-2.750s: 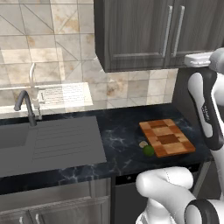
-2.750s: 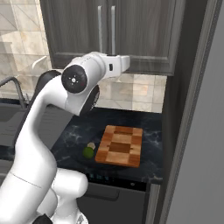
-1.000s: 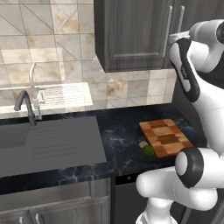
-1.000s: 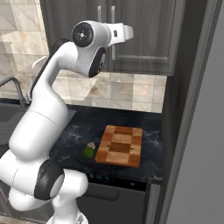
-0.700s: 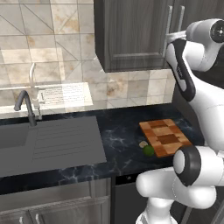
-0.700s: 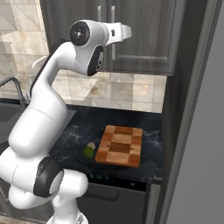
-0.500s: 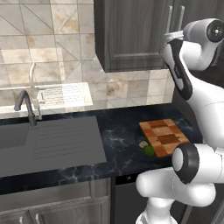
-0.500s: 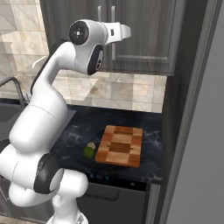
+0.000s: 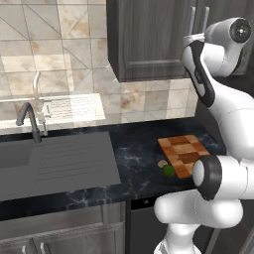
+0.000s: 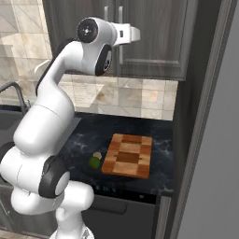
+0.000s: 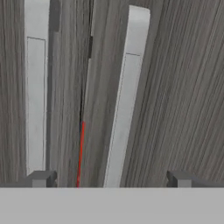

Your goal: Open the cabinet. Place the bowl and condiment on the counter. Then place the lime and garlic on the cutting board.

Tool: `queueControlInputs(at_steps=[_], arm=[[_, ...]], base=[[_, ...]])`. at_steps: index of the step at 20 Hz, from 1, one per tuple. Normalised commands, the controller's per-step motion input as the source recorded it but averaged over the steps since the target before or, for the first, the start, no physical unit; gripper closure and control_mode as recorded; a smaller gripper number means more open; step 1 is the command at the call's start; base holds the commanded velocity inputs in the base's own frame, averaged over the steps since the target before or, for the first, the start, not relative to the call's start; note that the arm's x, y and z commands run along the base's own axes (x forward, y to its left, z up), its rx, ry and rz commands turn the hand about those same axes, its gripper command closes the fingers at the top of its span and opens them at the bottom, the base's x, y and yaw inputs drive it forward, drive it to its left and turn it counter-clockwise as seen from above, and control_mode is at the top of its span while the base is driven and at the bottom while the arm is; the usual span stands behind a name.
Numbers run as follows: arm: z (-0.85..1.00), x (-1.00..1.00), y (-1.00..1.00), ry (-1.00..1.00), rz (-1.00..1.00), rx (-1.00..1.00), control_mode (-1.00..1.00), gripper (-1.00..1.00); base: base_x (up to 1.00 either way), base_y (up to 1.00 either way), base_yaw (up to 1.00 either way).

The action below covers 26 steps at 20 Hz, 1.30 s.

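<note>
The cabinet [image 9: 149, 39] hangs shut above the counter [image 9: 139, 149], with two long silver bar handles side by side. My gripper [image 11: 111, 179] is open, raised in front of the doors [image 10: 154, 37]. The right handle [image 11: 124, 100] lies between my fingertips [image 11: 41, 178], and I cannot tell whether they touch it. A thin red streak [image 11: 81, 153] shows in the seam between the doors. The bowl and condiment are hidden. The cutting board [image 9: 184, 155] lies bare on the counter. The lime [image 9: 168, 170] and the garlic [image 9: 162, 163] sit just off its left edge.
A grey sink with drainboard [image 9: 74, 158] and a faucet [image 9: 30, 121] take up the left of the counter. A tall dark panel [image 10: 205, 116] closes off the right side. Lighter base cabinets [image 9: 59, 233] run below.
The arm has swung up from beside the counter and brought the hand to the cabinet doors. Over the last second it edged slightly closer. The gripper stayed open.
</note>
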Motion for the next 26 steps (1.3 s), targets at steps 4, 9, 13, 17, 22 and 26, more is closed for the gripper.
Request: queueControlInputs(at_steps=[4,9,13,17,22,26], arm=[[0.00,0.08,-0.03,0.00,0.00,0.05,-1.00,-1.00],[0.00,0.19,-0.08,0.00,0.00,0.04,-1.00,-1.00],[0.00,0.22,-0.03,0.00,0.00,0.03,-1.00,-1.00],[0.00,0.20,-0.01,0.00,0.01,0.03,-1.00,-1.00],[-0.04,0.25,0.03,0.02,0.00,0.00,-1.00,1.00],[-0.04,0.29,0.07,0.02,0.00,0.00,-1.00,1.00]], base=[[0.00,0.00,0.00],[0.00,0.00,0.00],[0.00,0.00,0.00],[0.00,0.00,0.00],[0.00,0.00,0.00],[0.00,0.00,0.00]])
